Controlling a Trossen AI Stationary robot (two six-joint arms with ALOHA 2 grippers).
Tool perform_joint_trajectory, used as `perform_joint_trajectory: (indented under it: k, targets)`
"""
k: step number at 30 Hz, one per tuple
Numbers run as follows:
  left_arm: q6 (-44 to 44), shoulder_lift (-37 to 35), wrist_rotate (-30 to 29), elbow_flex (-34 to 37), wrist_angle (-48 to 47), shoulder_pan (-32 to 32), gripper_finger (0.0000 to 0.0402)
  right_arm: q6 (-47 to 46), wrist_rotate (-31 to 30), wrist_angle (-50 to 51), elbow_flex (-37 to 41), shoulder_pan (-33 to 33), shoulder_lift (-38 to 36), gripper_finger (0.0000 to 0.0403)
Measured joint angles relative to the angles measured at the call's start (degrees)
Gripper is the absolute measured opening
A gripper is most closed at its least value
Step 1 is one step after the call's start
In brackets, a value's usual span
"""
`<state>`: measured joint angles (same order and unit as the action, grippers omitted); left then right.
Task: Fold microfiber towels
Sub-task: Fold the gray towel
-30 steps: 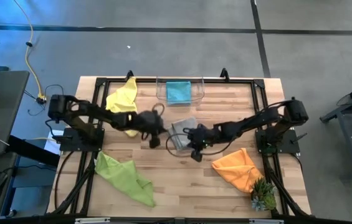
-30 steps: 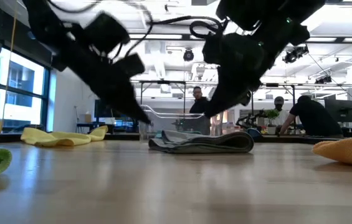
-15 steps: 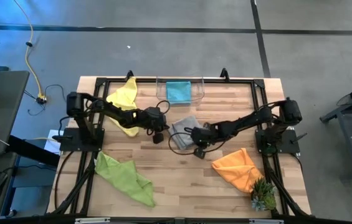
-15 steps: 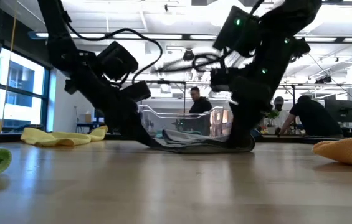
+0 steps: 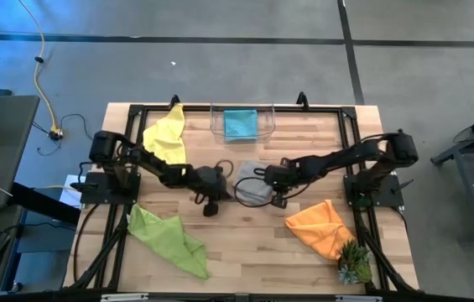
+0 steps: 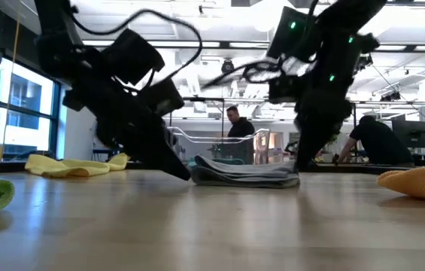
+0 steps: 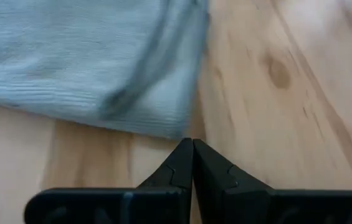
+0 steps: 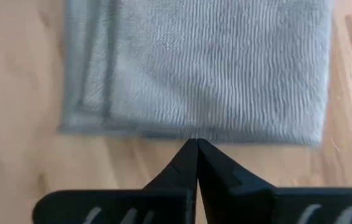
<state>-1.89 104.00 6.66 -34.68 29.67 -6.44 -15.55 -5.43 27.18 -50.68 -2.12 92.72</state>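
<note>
Grey towel [image 5: 252,182] lies folded mid-table, and we see it sandwiched between both arms: left gripper [image 5: 212,201] just off its left edge, right gripper [image 5: 280,198] at its right edge. Both sets of fingers are pressed together, pinching nothing (wrist views show the tips meeting right at the cloth's hem). We judge the right one slightly nearer; the cloth's long axis looks to run toward the clear bin [image 5: 263,127] holding the blue towel [image 5: 240,122].

Robotics lab: framed wooden table [image 5: 245,252]
</note>
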Motion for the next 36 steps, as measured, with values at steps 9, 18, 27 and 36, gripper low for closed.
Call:
perform_joint_trajectory:
  k: [9, 18, 27, 36]
  targets:
    - [10.99, -10.06, -6.27, -0.52, -12.26, 0.73, 0.0022, -2.94, -0.34, 3.22, 0.00, -2.43, -8.21, 0.0036]
    - [36.43, -10.03, -10.10, -0.99, -11.43, 0.48, 0.0130, -1.97, -0.57, -0.93, -0.02, -3.79, -8.69, 0.0107]
    - [48.02, -3.91, -18.36, -3.69, -5.51, 1.51, 0.0181, -1.95, -0.57, -1.34, -0.02, -4.45, -8.69, 0.0122]
    - [54.62, -3.43, -18.39, -3.84, -5.99, 2.48, 0.0178, -0.03, -0.60, -1.36, 0.00, -4.43, -8.67, 0.0122]
